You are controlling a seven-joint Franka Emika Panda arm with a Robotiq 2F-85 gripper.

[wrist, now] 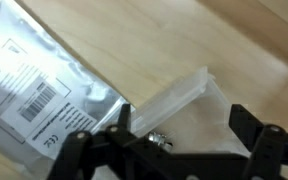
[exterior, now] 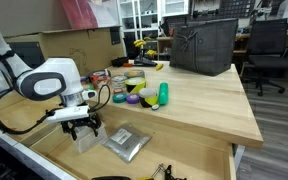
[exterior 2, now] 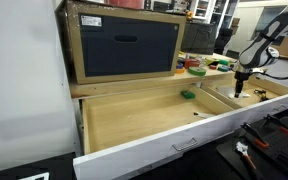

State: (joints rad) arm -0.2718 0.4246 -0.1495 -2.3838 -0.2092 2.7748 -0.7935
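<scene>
My gripper (exterior: 81, 126) hangs low inside a shallow wooden compartment (exterior: 174, 160), fingers down and spread wide. Directly under it lies a small clear plastic box (exterior: 88, 139). In the wrist view the clear box (wrist: 189, 100) lies between the two dark fingers (wrist: 246, 125), and a tiny metal part (wrist: 161, 140) shows inside it near the left finger. The gripper (wrist: 184, 132) is open and grips nothing. A silver foil pouch (wrist: 39, 85) with a barcode label lies beside the box, partly overlapping its edge. In an exterior view the gripper (exterior 2: 240, 86) is small and far off.
On the wooden tabletop (exterior: 214, 105) stand a dark mesh basket (exterior: 204, 45), a green bottle (exterior: 163, 95) and several rolls of tape (exterior: 134, 88). The silver pouch (exterior: 124, 143) lies right of the gripper. A big open drawer (exterior 2: 144, 120) holds a green item (exterior 2: 187, 95).
</scene>
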